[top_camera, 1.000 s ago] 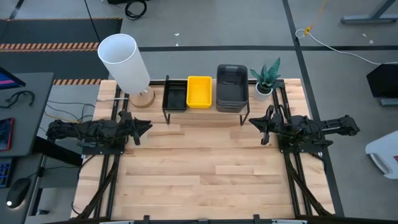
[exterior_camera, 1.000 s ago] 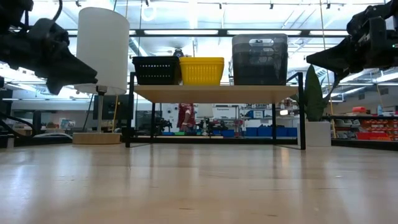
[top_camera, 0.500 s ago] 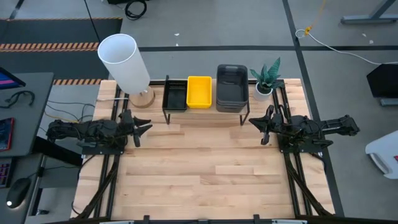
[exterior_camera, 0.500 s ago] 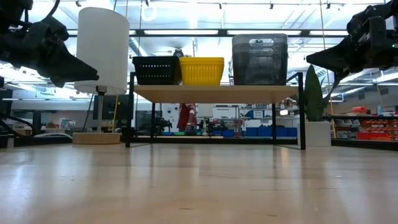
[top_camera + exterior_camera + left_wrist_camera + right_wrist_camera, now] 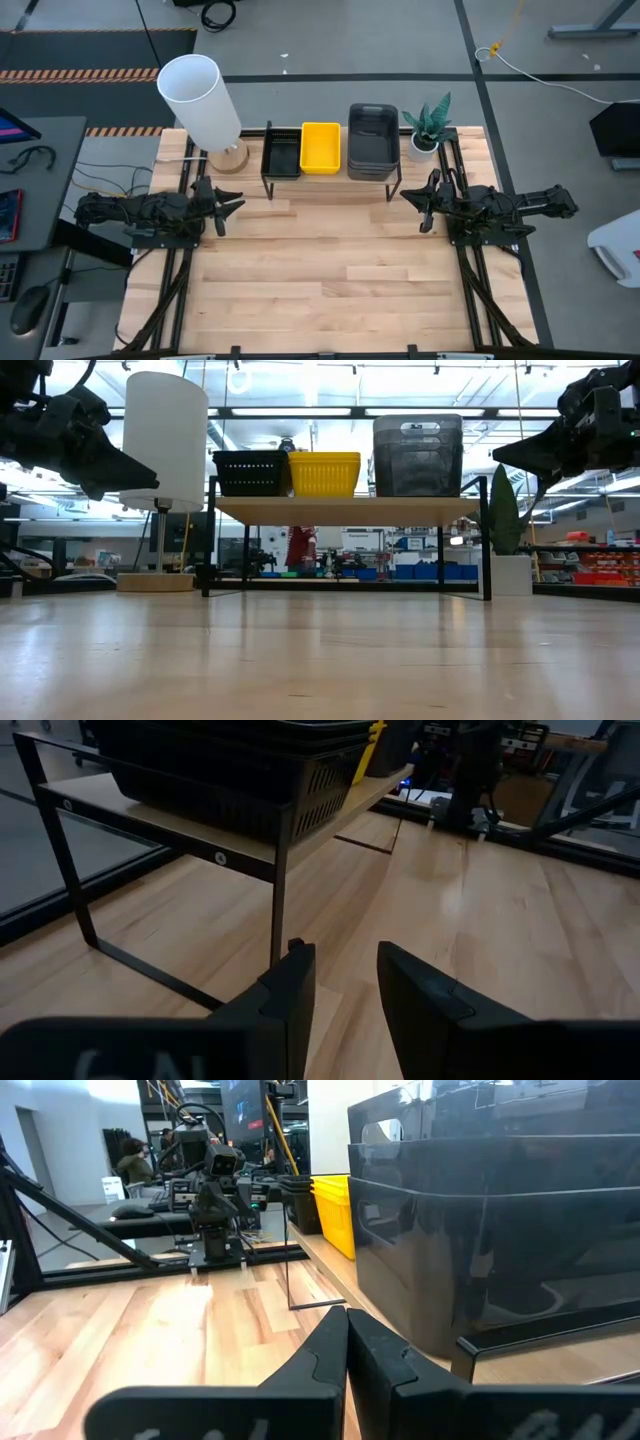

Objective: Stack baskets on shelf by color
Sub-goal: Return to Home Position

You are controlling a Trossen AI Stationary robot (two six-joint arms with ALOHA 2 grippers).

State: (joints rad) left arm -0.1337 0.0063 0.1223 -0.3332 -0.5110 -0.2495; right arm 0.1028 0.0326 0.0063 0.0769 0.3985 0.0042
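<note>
Three basket stacks stand side by side on the shelf [image 5: 345, 510], at 12 o'clock on the table [image 5: 330, 270]: black stack [image 5: 281, 155], yellow stack [image 5: 320, 146], grey stack [image 5: 372, 140]. The number of baskets per stack cannot be told. One lamp [image 5: 200, 98] is at 10 o'clock, one plant [image 5: 428, 125] at 2. The left gripper [image 5: 232, 204] hovers at 9 o'clock, fingers slightly apart. The right gripper [image 5: 408, 198] is at 3, fingers together.

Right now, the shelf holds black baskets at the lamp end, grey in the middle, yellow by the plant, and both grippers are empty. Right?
Not quite: the high view shows the yellow baskets in the middle and the grey baskets by the potted plant. The black baskets are at the lamp end of the shelf; the left gripper and right gripper are empty.
</note>
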